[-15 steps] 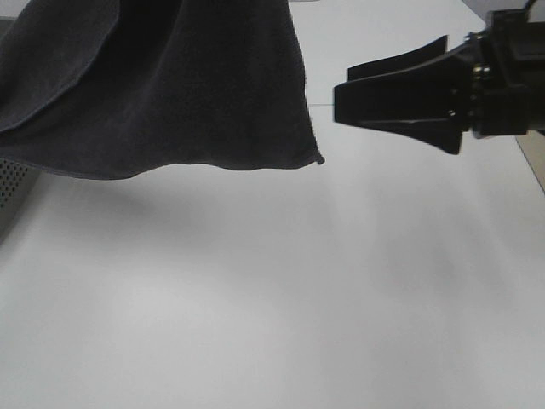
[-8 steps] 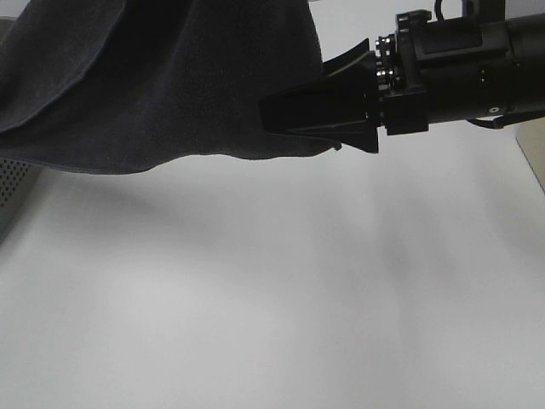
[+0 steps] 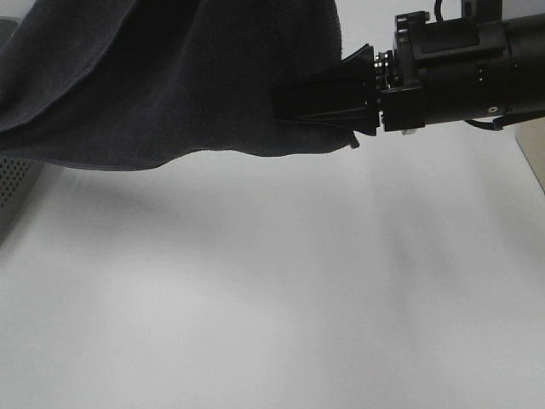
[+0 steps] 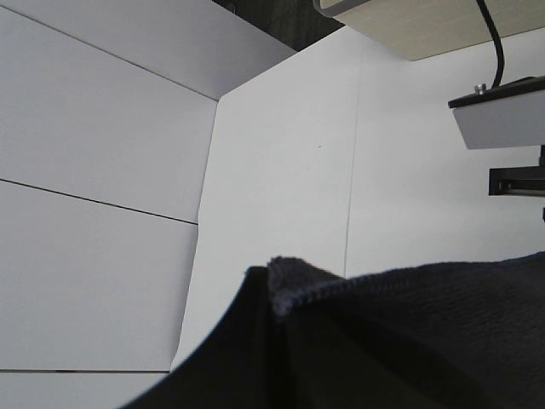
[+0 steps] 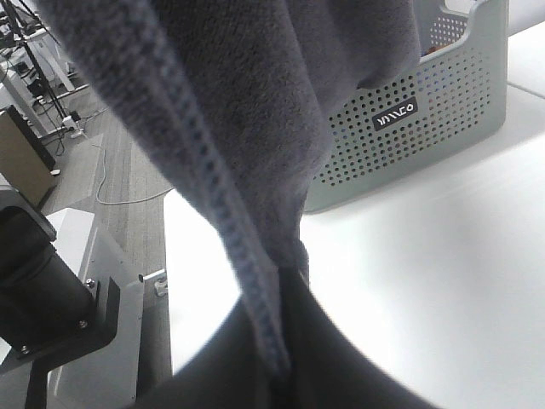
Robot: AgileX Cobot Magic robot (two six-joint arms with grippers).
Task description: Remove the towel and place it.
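- Right gripper [image 3: 283, 108] has come in from the side since a second ago, and its black jaws, then spread, now pinch the lower right corner of the dark charcoal terry-cloth towel [image 3: 170, 77].
- Left gripper [image 4: 260, 294] is pressed together on the towel's hem.
- Towel hangs spread in the air above the white tabletop [image 3: 272, 298], clear of it.
- Grey perforated plastic basket [image 5: 426, 111] stands on the table behind the towel.

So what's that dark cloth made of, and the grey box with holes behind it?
The towel looks like terry cloth, dark charcoal and matte: nubby surface, stitched hem, soft hanging folds. The basket is probably moulded plastic, pale grey and smooth: rigid walls with even rows of small holes and a white logo.
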